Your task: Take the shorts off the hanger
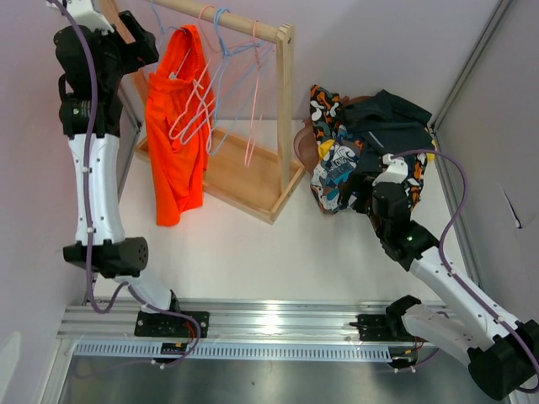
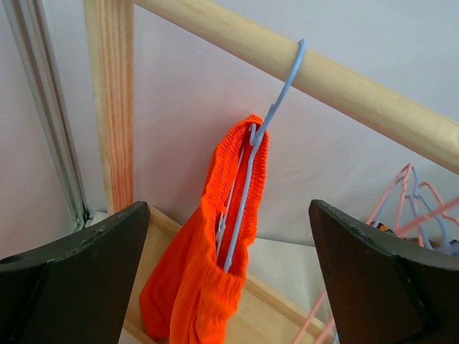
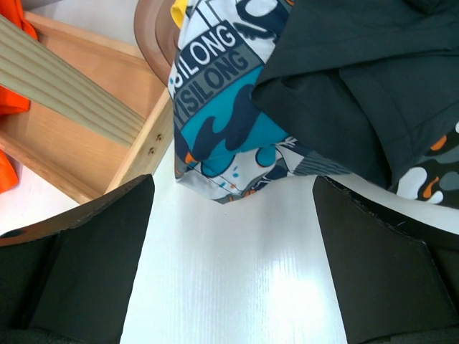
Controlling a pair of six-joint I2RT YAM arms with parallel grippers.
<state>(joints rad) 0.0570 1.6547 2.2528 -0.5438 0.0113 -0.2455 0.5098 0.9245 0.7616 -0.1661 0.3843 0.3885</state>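
Note:
Bright orange shorts (image 1: 175,126) hang by the waistband on a blue hanger (image 2: 276,107) from the wooden rail (image 1: 223,18). My left gripper (image 1: 145,46) is open, raised beside the rail's left end; the orange shorts (image 2: 215,244) show between and beyond its fingers. A pile lies at the right: teal-orange-black print shorts (image 1: 337,172), black shorts (image 1: 392,118), camouflage shorts (image 1: 324,109). My right gripper (image 1: 379,189) is open and empty, well above the table at the pile's near edge. The teal print shorts (image 3: 229,115), black shorts (image 3: 344,79) and a yellow scrap (image 3: 179,10) show there.
Several empty pink and blue hangers (image 1: 227,76) hang on the rail. The rack's wooden base tray (image 1: 244,181) and right post (image 1: 289,101) stand mid-table. A brown curved object (image 3: 152,32) lies under the pile. Walls close in on the left and right.

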